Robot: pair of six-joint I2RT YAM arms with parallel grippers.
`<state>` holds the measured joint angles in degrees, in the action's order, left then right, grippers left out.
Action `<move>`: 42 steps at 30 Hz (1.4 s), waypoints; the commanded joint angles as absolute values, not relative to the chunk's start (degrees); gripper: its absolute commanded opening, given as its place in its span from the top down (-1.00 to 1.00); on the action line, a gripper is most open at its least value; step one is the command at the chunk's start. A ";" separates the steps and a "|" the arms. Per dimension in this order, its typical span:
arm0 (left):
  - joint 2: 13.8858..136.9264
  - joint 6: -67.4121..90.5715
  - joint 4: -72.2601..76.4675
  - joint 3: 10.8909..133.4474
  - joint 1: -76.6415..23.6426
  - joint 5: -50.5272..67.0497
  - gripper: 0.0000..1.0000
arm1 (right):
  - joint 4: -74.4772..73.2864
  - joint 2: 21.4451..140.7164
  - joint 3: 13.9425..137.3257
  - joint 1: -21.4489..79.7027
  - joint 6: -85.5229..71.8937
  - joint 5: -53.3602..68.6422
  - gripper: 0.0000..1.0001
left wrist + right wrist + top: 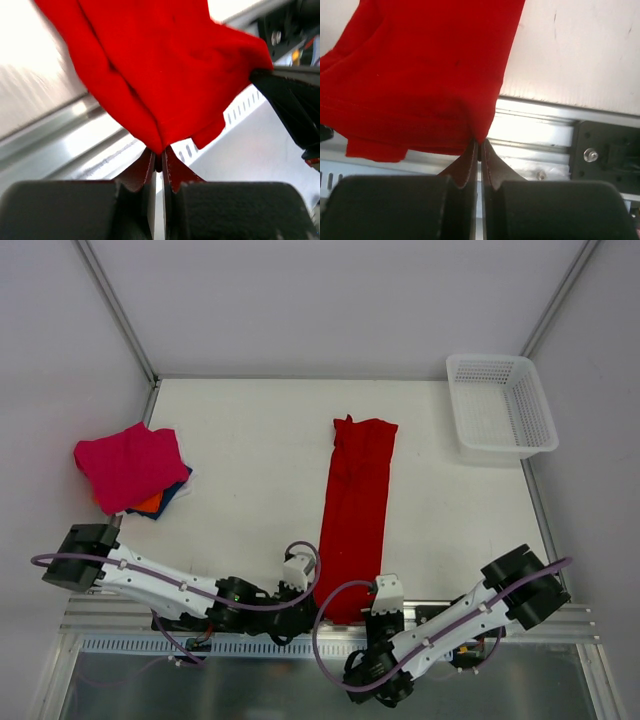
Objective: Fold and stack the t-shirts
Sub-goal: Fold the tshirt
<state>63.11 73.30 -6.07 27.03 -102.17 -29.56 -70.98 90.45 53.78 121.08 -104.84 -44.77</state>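
Long bright red cloth t-shirt (355,510), laid as a strip stretching away ahead of both claws; its near corners are pinched by the left gripper (158,161) and the right gripper (479,146). From above, both grips are hard to make out.

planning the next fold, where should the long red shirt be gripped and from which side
Grip the red shirt at its two near corners, coming from the near side. It lies as a narrow strip running near to far, with that end closest. The left end effector and right end effector each pinch a corner there.
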 commanded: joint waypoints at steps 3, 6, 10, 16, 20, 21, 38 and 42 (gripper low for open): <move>60.21 72.87 -9.23 25.84 -97.92 -34.10 1.00 | -76.73 85.09 50.71 119.53 -117.25 -48.16 0.99; 60.64 70.50 -9.23 26.80 -95.19 -34.19 1.00 | -76.73 84.29 50.27 116.99 -115.23 -49.74 0.99; 63.80 65.93 -8.97 28.91 -90.45 -32.70 1.00 | -75.42 82.45 49.57 113.04 -110.49 -52.20 0.99; 69.43 60.04 -8.62 34.27 -85.26 -32.17 1.00 | -69.09 78.23 47.11 104.86 -98.63 -56.59 0.99; 72.59 55.82 -6.08 36.56 -80.96 -30.59 1.00 | -64.96 75.77 46.23 98.80 -90.11 -58.44 0.99; 73.03 54.16 -5.54 37.08 -79.03 -30.15 1.00 | -63.99 74.98 45.71 96.27 -86.00 -58.71 0.99; 82.96 41.05 -1.41 47.19 -61.79 -22.68 1.00 | -25.77 73.56 43.59 64.80 -34.49 -52.92 0.99; 87.43 38.15 -0.53 50.87 -59.07 -20.04 1.00 | -20.14 77.86 46.05 60.21 -28.23 -49.67 0.99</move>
